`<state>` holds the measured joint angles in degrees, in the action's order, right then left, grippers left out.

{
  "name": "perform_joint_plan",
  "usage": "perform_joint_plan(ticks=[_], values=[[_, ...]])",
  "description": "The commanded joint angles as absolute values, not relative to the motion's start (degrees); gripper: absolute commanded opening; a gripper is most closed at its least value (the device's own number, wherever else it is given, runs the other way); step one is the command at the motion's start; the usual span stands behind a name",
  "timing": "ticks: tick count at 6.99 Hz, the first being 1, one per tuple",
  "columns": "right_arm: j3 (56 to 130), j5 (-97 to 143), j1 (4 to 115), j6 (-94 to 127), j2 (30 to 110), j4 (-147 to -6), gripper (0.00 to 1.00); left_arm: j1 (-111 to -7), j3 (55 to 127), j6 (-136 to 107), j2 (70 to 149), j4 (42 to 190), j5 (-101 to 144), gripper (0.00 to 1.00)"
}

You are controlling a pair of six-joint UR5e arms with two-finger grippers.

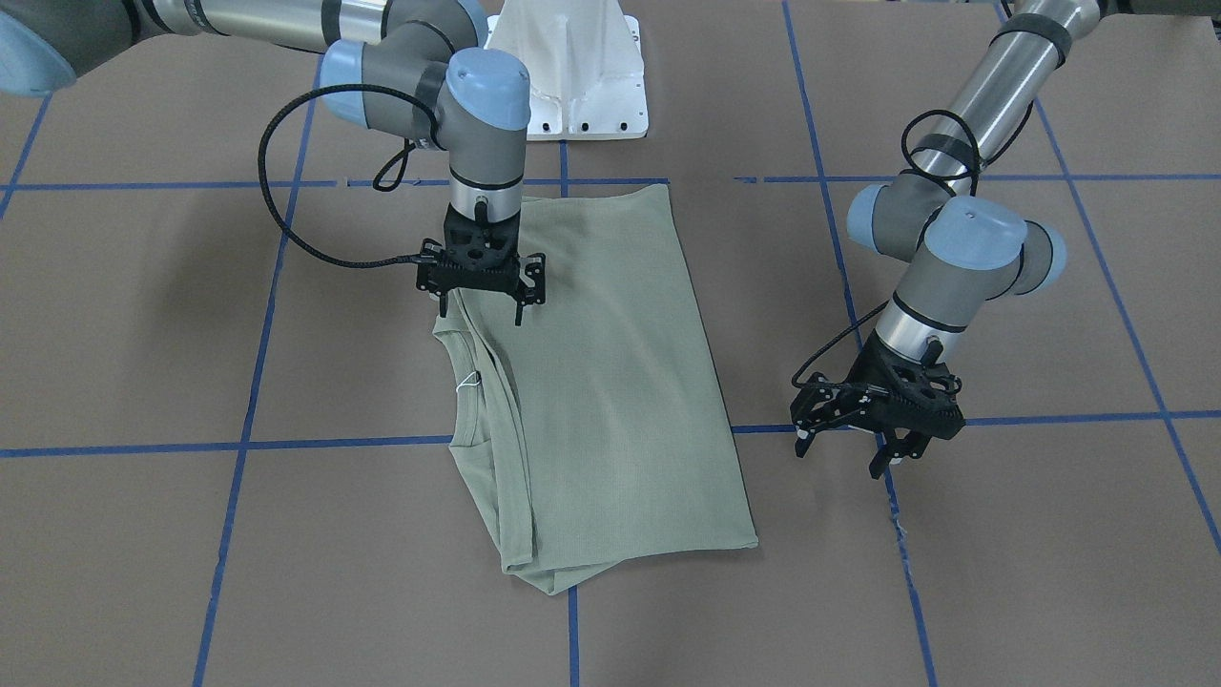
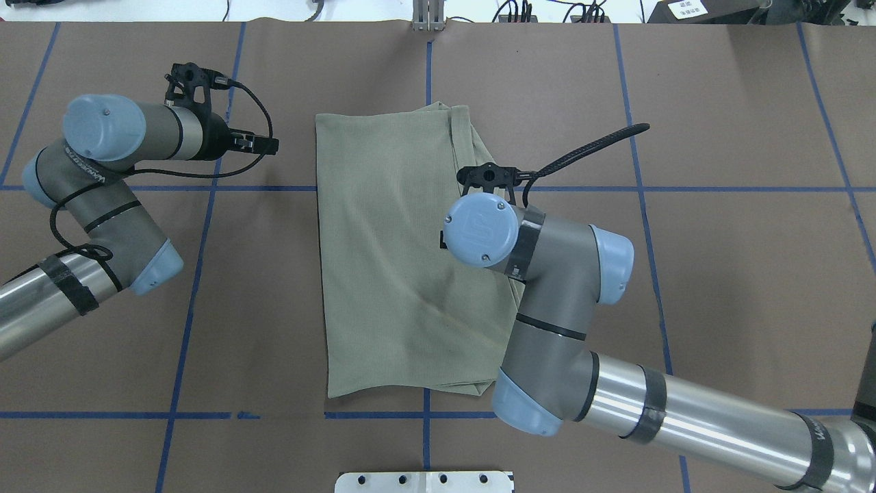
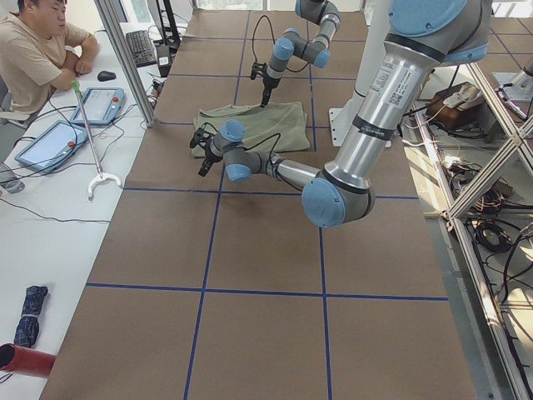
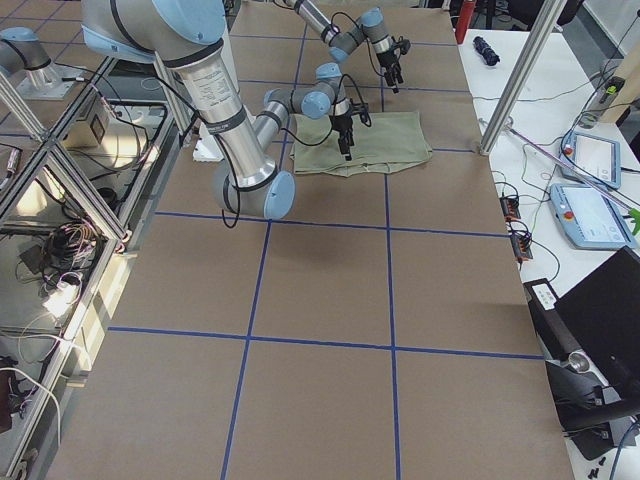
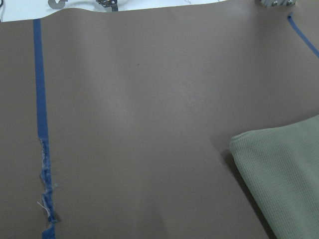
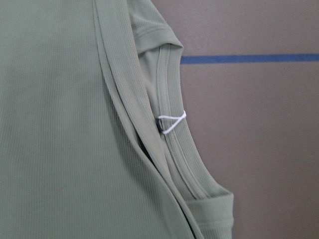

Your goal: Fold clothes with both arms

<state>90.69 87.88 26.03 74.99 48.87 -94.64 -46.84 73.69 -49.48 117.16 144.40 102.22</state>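
Exterior front-facing view, taken left to right, gives us first the right end effector (image 1: 482,307). Its fingers are spread and hold nothing, poised over the layered edge of the sage-green shirt (image 1: 620,382), close by the collar (image 1: 465,415) and white tag string (image 1: 468,382). The shirt lies in the middle of the bench (image 1: 143,334), already folded into a long panel. Farther right, the left end effector (image 1: 841,453) hangs released too, off the cloth but near its edge. We judge the next fold is being set up. To do it well, we would have the right fingers bite every layer at that edge, not just the top one. We would bring the left onto a matching point and lift both evenly so the panel stays square.
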Motion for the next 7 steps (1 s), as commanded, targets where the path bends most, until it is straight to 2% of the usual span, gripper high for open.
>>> perform_joint_plan(ticks=[1, 5, 7], values=[[84.83, 88.07, 27.07, 71.82, 46.76, -94.66, 1.0, -46.41, 73.39, -49.4, 117.16, 144.4, 102.22, 1.0], [81.04, 91.74, 33.01, 63.06, 47.02, -95.53, 1.0, -46.41, 73.39, -49.31, 117.07, 144.4, 102.22, 1.0], [79.89, 93.51, 38.03, 57.33, 50.51, -95.28, 1.0, -46.41, 73.56, -49.31, 117.16, 144.4, 102.22, 1.0]])
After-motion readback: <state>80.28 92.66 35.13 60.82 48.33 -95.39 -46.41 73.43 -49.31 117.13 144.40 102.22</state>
